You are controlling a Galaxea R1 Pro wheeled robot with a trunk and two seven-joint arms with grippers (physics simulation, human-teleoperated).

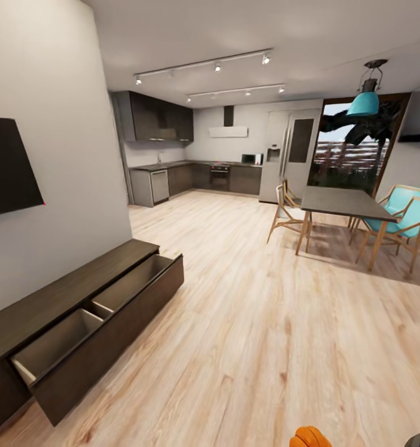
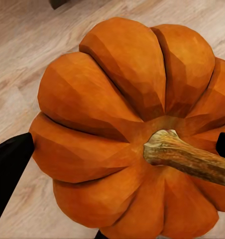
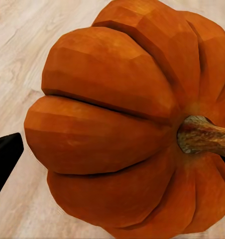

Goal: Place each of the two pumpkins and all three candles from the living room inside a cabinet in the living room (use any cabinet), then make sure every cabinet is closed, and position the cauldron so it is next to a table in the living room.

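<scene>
Here, two clawed pumpkins (image 2: 127,134) (image 3: 127,124) — stems sideways, cabinet (image 1: 79,323) drawers open.

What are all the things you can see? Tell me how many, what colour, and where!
Pumpkins: two, orange, one in each gripper.
Cabinet: one, dark brown, by left wall, drawer open.
TV: one, black, on wall above cabinet.
Dining table: one, grey, right.
Chairs: several, teal and white seats.
Lamp: one, teal, hanging.
Kitchen cupboards: dark, far end.
Floor: light wood.
Left gripper, right gripper: black, each holding a pumpkin.
</scene>
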